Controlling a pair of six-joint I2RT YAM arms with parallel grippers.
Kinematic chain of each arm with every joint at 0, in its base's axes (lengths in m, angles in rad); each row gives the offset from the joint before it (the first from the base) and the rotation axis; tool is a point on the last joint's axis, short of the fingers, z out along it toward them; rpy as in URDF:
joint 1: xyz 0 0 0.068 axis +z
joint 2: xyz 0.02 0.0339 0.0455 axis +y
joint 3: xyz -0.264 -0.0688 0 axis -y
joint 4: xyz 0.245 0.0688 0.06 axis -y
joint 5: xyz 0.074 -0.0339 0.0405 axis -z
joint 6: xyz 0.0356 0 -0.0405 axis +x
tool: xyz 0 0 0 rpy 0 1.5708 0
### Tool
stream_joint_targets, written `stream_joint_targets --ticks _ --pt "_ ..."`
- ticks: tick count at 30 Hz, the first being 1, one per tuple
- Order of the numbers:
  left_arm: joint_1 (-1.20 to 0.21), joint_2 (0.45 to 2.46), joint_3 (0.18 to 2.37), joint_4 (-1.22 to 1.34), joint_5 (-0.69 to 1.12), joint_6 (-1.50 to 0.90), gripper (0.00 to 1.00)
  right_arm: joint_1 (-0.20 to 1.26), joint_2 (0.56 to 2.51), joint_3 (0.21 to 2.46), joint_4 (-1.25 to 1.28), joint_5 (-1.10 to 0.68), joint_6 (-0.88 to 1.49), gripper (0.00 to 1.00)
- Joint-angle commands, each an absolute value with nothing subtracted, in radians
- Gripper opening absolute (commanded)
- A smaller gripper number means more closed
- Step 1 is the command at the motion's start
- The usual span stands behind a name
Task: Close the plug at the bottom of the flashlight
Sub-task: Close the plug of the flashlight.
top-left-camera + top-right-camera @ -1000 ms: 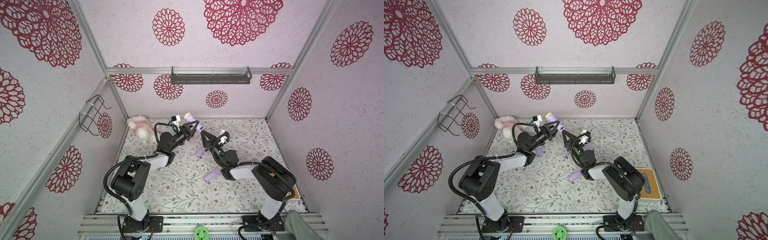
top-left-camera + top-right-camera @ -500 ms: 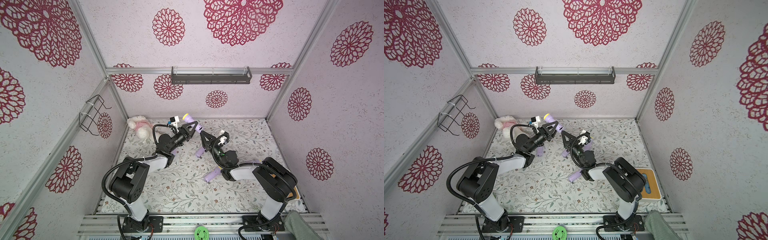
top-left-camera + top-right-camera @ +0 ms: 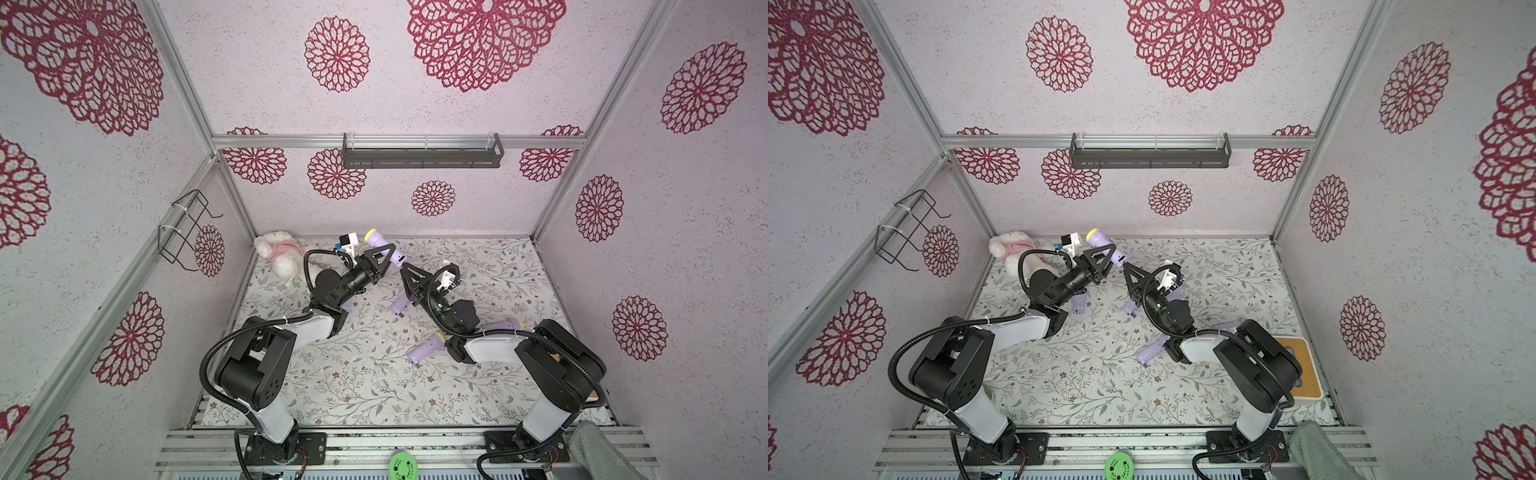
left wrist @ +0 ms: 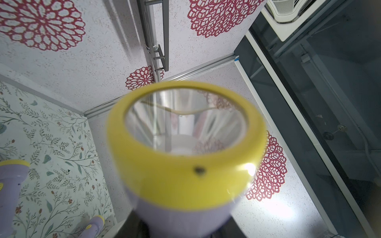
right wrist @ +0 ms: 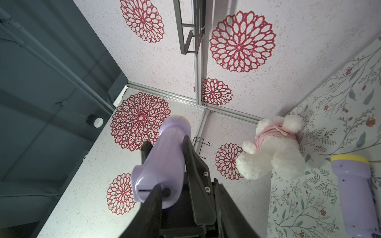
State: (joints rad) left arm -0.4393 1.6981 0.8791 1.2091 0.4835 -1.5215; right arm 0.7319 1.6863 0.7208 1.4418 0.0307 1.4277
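Item: flashlight (image 3: 379,241), lavender body, yellow lens rim. It was held off the mat near the plush toy (image 3: 278,255), on that toy's side toward the mat's middle.

Holder: left gripper (image 3: 384,253), clamped around the barrel.

Opposing: right gripper (image 3: 405,269), fingers parted and nothing held. One finger crossed the base (image 5: 153,190), the end farther from the plush toy.

Step judged in hand: pressing the plug home. The base showed a slot and a dark hole, and the plug's seating could not be told.

Next move likely called for drawing the right gripper away while the left kept its hold.

Brands, labels, writing: none legible.
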Motion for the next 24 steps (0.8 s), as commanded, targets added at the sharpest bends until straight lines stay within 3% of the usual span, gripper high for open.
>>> stream_joint_targets --ticks 1,9,15,17,19,24 --pt "-0.459 1.624 0.867 1.247 0.598 -1.527 0.00 0.709 1.647 0.714 1.334 0.092 1.364 0.50" --pt "-0.405 1.580 0.862 0.975 0.539 -1.445 0.00 0.709 1.569 0.681 1.290 0.119 1.305 0.67" --pt "-0.363 1.545 0.913 0.611 0.488 -1.299 0.00 0.709 1.407 0.671 1.046 0.193 1.154 0.77" --pt "-0.363 1.542 0.957 0.457 0.473 -1.228 0.00 0.709 1.355 0.667 0.981 0.218 1.103 0.82" --pt "-0.364 1.543 0.993 0.332 0.446 -1.166 0.00 0.707 1.307 0.669 0.903 0.232 1.065 0.97" --pt "-0.371 1.559 1.078 0.075 0.351 -1.036 0.00 0.704 1.195 0.697 0.692 0.257 0.911 0.99"
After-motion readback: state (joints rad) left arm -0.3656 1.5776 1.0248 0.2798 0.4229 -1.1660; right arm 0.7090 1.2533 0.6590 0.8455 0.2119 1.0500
